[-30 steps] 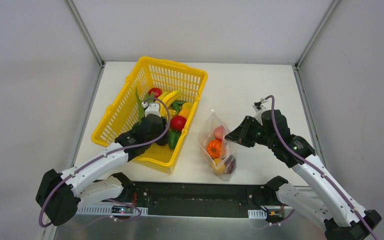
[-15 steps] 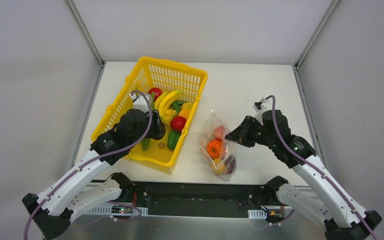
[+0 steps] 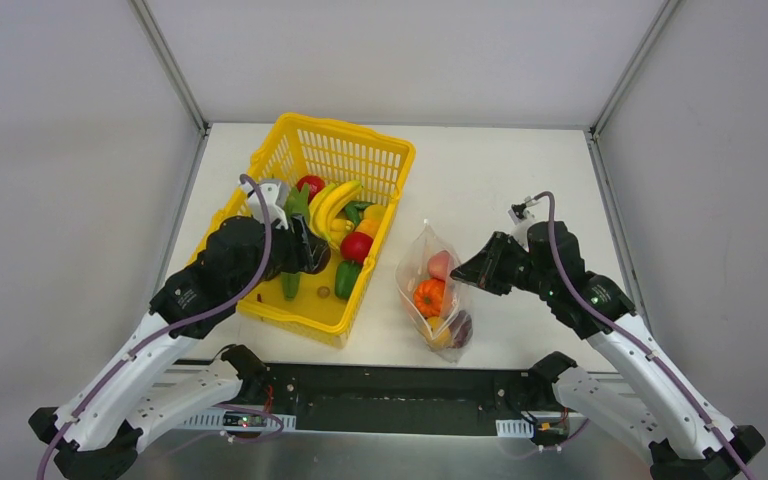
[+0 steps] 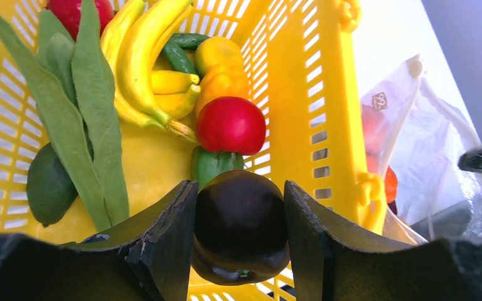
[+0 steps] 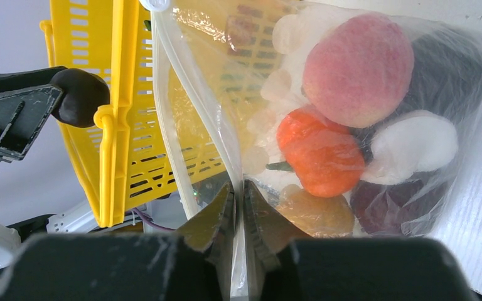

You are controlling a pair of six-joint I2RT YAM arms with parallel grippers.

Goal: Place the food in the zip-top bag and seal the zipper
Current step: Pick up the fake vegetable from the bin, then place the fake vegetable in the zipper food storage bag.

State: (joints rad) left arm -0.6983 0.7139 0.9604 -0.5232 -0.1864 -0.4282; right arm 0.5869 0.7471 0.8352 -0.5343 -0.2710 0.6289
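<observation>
My left gripper [image 4: 240, 207] is shut on a dark purple round fruit [image 4: 241, 227] and holds it above the yellow basket [image 3: 260, 180]. In the top view that gripper [image 3: 305, 248] hangs over the basket's middle. The basket holds bananas [image 4: 143, 63], a red tomato [image 4: 231, 125], long green beans [image 4: 88, 119] and other food. The zip-top bag [image 3: 438, 290] lies right of the basket with a pink fruit [image 5: 358, 61], an orange one [image 5: 320, 150] and dark purple pieces inside. My right gripper [image 5: 238, 194] is shut on the bag's mouth edge, holding it up. The zipper [image 5: 185, 125] runs along the open mouth.
The yellow basket's near right wall [image 4: 326, 125] stands between the held fruit and the bag. White side walls enclose the table [image 3: 520, 180]. A dark rail [image 3: 390, 395] runs along the near edge between the arm bases.
My left arm has lifted out of the basket with the dark purple fruit. The right gripper and the bag have stayed in place.
</observation>
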